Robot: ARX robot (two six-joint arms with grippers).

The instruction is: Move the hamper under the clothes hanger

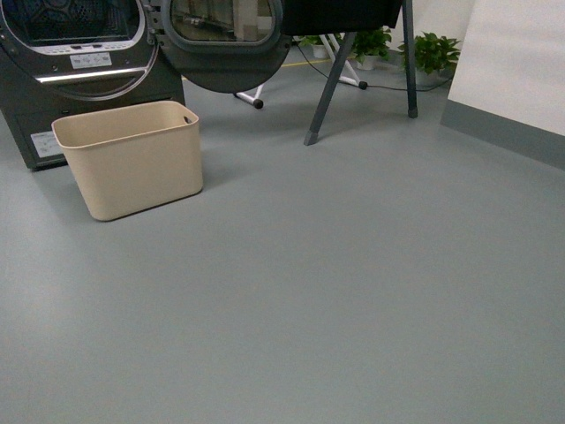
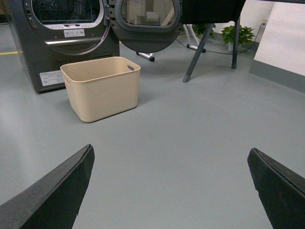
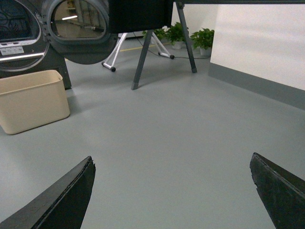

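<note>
Close in front of the dark grey dryer (image 1: 26, 115), the beige rectangular plastic hamper (image 1: 132, 163) sits untouched, well apart from the tall clothes hanger (image 1: 332, 84) on slanted grey metal legs, the whole move undone, left fingers (image 2: 57, 191) and right fingers (image 3: 57, 195) spread wide, empty.

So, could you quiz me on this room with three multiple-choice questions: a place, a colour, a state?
1. Where is the hamper? A) on a shelf B) in front of the dryer C) on a table
2. Its colour? A) white B) blue C) beige
3. The dryer door is: A) open B) shut C) missing
Answers: 1 B, it stands right before the dryer's front; 2 C, pale beige plastic; 3 A, it is swung wide, showing the drum.
</note>
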